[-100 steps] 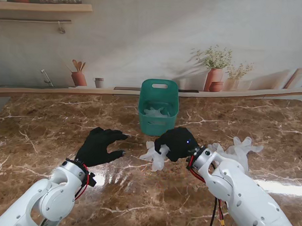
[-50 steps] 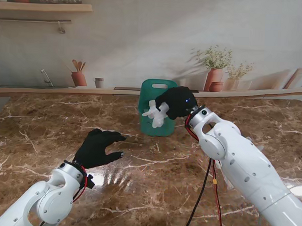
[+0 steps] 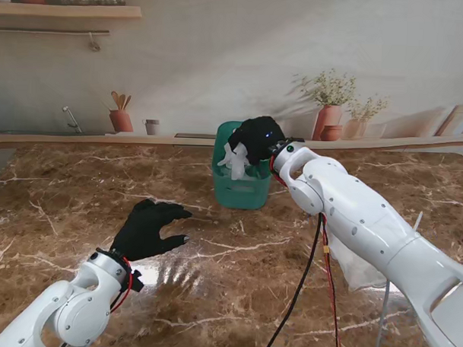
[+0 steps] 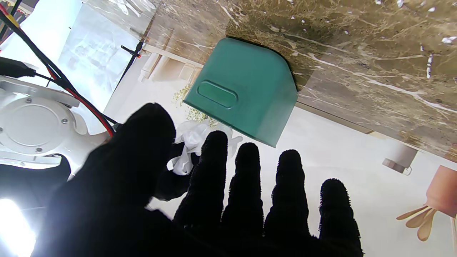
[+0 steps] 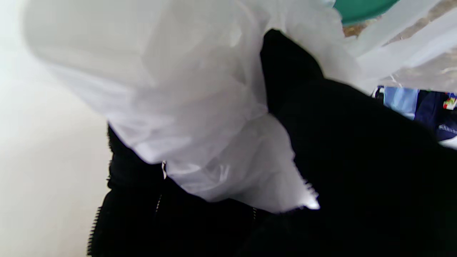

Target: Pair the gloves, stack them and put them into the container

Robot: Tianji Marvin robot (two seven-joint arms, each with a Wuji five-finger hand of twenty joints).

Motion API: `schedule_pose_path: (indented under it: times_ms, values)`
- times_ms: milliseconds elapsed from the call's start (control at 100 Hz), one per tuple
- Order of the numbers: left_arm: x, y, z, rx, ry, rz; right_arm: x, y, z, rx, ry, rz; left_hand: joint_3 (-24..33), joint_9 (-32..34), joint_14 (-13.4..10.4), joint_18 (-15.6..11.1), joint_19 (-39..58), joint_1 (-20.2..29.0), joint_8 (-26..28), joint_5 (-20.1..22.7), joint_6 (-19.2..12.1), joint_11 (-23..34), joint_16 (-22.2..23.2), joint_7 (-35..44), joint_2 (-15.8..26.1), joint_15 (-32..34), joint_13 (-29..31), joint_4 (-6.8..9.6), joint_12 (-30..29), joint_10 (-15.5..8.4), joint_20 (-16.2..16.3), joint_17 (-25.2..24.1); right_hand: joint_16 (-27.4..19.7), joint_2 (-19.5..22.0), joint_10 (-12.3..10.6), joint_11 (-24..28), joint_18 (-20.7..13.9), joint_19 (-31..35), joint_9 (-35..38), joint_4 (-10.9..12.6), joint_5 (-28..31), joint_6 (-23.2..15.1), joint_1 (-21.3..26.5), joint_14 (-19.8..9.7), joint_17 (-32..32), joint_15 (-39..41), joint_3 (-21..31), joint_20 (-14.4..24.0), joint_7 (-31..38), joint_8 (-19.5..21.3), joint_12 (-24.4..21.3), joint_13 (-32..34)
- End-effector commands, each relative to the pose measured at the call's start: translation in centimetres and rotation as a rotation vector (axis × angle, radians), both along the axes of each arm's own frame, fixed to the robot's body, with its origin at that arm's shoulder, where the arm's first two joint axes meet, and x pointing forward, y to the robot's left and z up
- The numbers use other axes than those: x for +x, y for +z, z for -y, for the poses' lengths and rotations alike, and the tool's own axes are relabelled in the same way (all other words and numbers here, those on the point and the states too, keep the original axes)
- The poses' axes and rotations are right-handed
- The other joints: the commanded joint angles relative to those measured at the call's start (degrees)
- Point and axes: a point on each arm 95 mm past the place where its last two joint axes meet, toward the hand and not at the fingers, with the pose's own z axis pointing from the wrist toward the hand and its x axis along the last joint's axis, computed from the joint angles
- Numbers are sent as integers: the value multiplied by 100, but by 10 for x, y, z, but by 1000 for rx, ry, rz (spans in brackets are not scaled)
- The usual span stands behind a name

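Two hands in view, only one loaded. Nearest to me, my left hand (image 3: 147,228) hovers over the table (image 3: 55,213) with fingers spread and nothing in it; the left wrist view confirms the fingers (image 4: 246,185) are splayed and empty. To my right, close to me, a pale translucent sheet-like thing (image 3: 357,265) hangs or lies under the right forearm; I cannot tell whether it is another glove.

Farther out, my right hand (image 3: 255,138) is over the rim of the green container (image 3: 242,191), closed around a bunch of white gloves (image 3: 233,158). The right wrist view shows crumpled white film (image 5: 200,107) pressed against the black palm, container rim just at the edge of the picture. The gloves hang at the container mouth, not yet let go.

Judgement: this bundle is at the drop-off stage; what is left is to release it into the container. Contents of the container are not readable from here, hidden by the hand. If the pale thing at my right is a glove, one more pickup remains.
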Motion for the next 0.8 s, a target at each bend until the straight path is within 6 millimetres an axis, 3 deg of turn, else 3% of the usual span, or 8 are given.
schedule_pose_path:
  times_ms: [0,300,410,480,530,550,600,790]
  values:
    - [-4,-4,-2,3,5,-13,13,9,-4,-17,-22,2,-219,28,-330,-51,-210,-42,-48,66,-129,-124,-55,-94,126,-161,-181,126,-59,-166,77,-141,102,141,-149,80,-145,130,77,195,-27,-19,260,-34,20,39,33,69,194,-64,104,219]
    - [-6,-8,-10,11,23,-24,45,-1,-5,-115,-86,-35,-224,3,-342,-73,-264,-36,-54,37,-138,-141,-68,-109,142,-183,-210,125,-67,-183,85,-152,86,235,-98,19,-165,95,1,209,-134,35,235,-18,-25,-20,6,77,177,-143,60,172]
    - [-6,-9,-11,13,24,-32,52,-4,-5,-105,-93,-50,-237,-19,-340,-82,-301,-25,-54,31,-126,-148,-75,-110,149,-197,-241,127,-70,-166,83,-164,61,275,24,-309,-139,-246,-300,177,-586,259,71,67,-362,-422,-51,67,252,-1048,-173,-141]
    - [-6,-10,-11,13,25,-35,53,-6,-6,-99,-91,-62,-242,-18,-343,-84,-324,-12,-54,29,-127,-148,-76,-110,160,-197,-240,129,-71,-164,86,-163,101,199,83,-448,-62,-540,-711,135,-857,624,-176,94,-669,-886,87,65,-276,-1590,-546,-411]
    - [-6,-9,-10,13,25,-36,52,-6,-7,-100,-84,-67,-244,-19,-335,-91,-341,-3,-54,31,-130,-149,-79,-109,163,-203,-255,130,-72,-173,90,-166,145,189,83,-404,-13,-693,-999,187,-900,778,-375,87,-843,-1190,188,125,-838,-1528,-944,-563]
    - [-6,-9,-10,13,25,-37,52,-6,-7,-103,-83,-71,-244,-27,-343,-95,-347,1,-54,32,-121,-152,-79,-109,165,-204,-259,131,-73,-172,92,-166,72,212,80,-425,16,-784,-1232,456,-910,954,-642,56,-984,-1342,275,189,-1658,-1157,-1380,-705]
    - [-6,-9,-10,13,25,-38,50,-8,-6,-117,-87,-84,-245,-23,-332,-94,-360,8,-53,36,-127,-149,-79,-106,163,-202,-256,131,-73,-161,98,-165,-145,209,52,-555,79,-812,-1457,865,-1131,1033,-1018,10,-1172,-1515,400,251,-2193,-1013,-1535,-903]
    - [-5,-9,-10,14,21,-45,45,-8,-5,-163,-105,-137,-285,-67,-294,-109,-442,36,-47,38,-121,-156,-75,-95,211,-208,-315,132,-75,-82,115,-184,-344,254,-26,-962,186,-746,-1929,823,-1720,926,-2008,115,-1600,-1818,197,412,-2852,-1282,-1774,-1317]
